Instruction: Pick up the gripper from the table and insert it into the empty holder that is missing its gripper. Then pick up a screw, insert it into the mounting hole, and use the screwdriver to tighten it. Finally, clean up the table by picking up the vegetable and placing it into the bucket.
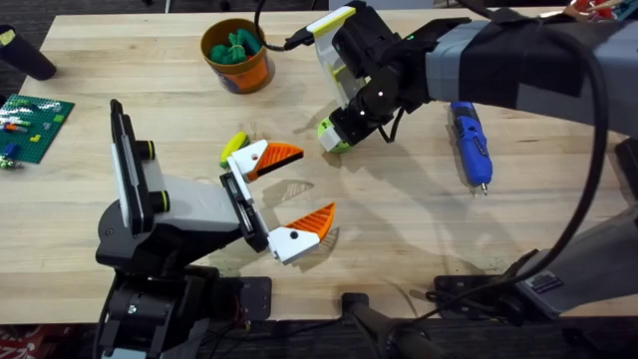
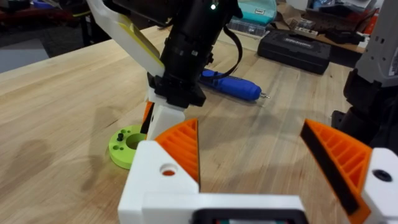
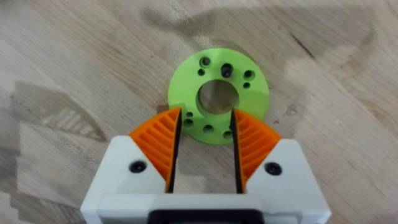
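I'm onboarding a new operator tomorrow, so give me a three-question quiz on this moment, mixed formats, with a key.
1. True or false: the screwdriver lies on the table, away from both grippers.
2. The right gripper hangs over a: A) green disc with a centre hole, B) blue brick, C) red cup.
3. Fill in: the bucket already holds something coloured ____.

Key: 1 true. 2 A. 3 green. Extra note: the left gripper is open, holding nothing.
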`<state>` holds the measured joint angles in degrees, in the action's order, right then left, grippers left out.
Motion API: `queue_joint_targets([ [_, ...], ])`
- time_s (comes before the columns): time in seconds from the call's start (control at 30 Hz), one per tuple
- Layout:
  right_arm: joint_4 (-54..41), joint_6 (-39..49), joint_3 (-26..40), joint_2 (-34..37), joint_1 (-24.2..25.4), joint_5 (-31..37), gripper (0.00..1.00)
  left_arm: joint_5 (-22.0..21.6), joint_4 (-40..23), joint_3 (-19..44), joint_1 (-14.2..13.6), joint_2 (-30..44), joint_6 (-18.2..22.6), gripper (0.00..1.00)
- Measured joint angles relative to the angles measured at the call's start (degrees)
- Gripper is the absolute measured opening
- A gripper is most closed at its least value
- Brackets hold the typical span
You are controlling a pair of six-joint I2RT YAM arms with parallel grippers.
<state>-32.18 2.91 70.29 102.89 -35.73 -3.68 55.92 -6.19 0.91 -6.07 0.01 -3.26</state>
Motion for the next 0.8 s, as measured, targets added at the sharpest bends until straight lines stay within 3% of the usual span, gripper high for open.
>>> queue_joint_targets([
  [0.63, -0.5, -0.2, 0.2, 0.0, -0.1, -0.2, 0.465, 0.0, 0.2, 0.0, 0.0, 0.0, 0.0, 0.984],
  [0.8, -4.4, -0.4, 3.9, 0.3, -0.4, -0.2, 0.465, 0.0, 0.2, 0.0, 0.0, 0.0, 0.0, 0.984],
])
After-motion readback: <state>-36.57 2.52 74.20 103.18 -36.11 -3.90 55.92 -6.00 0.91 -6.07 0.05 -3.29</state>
